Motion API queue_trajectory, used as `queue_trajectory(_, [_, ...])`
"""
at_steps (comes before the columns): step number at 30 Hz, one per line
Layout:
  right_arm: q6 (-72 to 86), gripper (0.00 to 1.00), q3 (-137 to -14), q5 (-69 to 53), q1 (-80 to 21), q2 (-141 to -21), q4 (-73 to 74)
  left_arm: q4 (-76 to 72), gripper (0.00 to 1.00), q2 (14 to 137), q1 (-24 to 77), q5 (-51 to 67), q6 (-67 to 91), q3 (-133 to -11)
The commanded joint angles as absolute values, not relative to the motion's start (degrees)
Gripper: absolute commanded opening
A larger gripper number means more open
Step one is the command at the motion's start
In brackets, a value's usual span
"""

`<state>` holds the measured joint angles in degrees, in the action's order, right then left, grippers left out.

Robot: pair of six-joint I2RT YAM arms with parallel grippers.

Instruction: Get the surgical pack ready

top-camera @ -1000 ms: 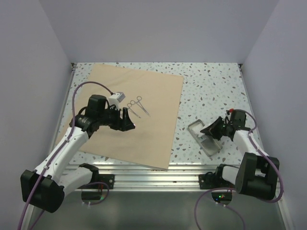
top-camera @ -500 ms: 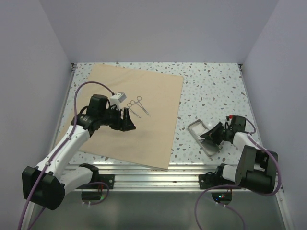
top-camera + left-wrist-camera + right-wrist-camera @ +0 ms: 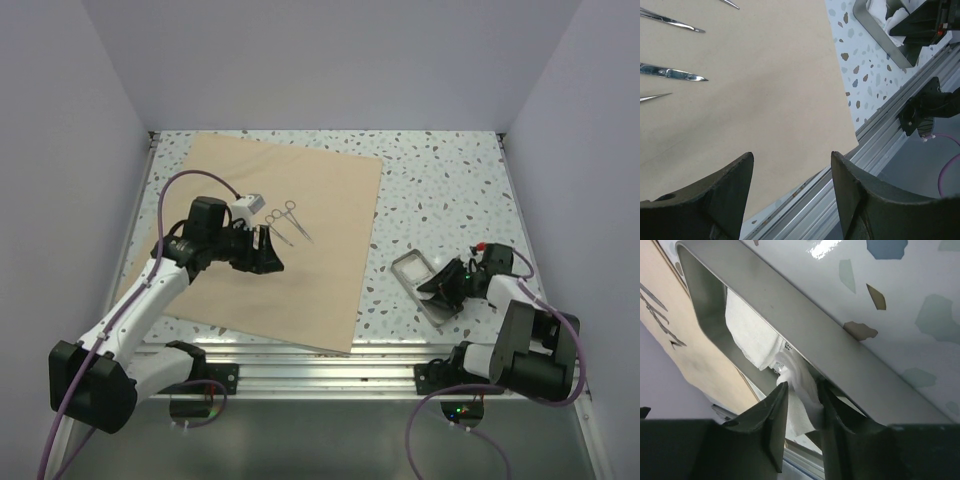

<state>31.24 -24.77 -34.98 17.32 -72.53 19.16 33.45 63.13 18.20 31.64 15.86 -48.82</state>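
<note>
The surgical pack's tan wrap lies flat as a wide sheet on the left half of the table, also seen in the left wrist view. Two steel scissor-like instruments rest on it, tips showing. My left gripper hovers over the sheet, open and empty. My right gripper reaches into the small metal tray. Its jaws stand slightly apart, with a fold of white cloth lying between them.
An aluminium rail runs along the table's near edge, just beyond the sheet's front corner. The tray's long steel rim passes close above my right fingers. Grey walls enclose the speckled tabletop on three sides.
My right gripper sank lower into the tray and its jaws parted from shut around the white cloth. The left arm hardly moved.
</note>
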Motion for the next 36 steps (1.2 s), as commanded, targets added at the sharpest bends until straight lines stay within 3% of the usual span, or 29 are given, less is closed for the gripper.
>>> queue_trajectory(1, [28.05, 0.35, -27.68, -33.23, 17.67, -71.38, 24.32, 30.94, 0.67, 63.28, 18.46, 33.13, 15.03, -49.57])
queue_trajectory(12, [27.33, 0.63, -39.19, -21.63, 17.67, -68.82, 46.56, 30.67, 0.67, 63.72, 18.46, 33.75, 15.21, -49.39])
queue_trajectory(17, [27.25, 0.66, -41.13, -19.69, 17.67, -68.12, 50.01, 30.59, 0.67, 63.81, 18.46, 33.93, 15.29, -49.48])
queue_trajectory(23, [25.31, 0.63, -42.62, -22.93, 17.23, -68.64, 47.64, 31.55, 0.67, 63.81, 18.37, 29.45, 15.47, -50.01])
queue_trajectory(26, [26.54, 0.63, -44.9, -23.12, 13.11, -68.29, 44.74, 33.13, 0.68, 64.95, 18.37, 24.88, 16.34, -51.67])
queue_trajectory(30, [26.98, 0.65, -51.23, -18.55, -1.53, -71.45, 43.68, 34.01, 0.72, 68.54, 17.84, 19.08, 20.65, -53.7])
queue_trajectory(33, [25.5, 0.73, -56.76, -15.31, -10.16, -75.66, 44.91, 35.85, 0.76, 72.05, 17.75, 13.03, 24.95, -55.89])
queue_trajectory(36, [25.13, 0.99, -60.2, -13.27, -13.62, -77.78, 45.79, 37.79, 0.75, 75.39, 17.49, 5.99, 29.52, -58.27])
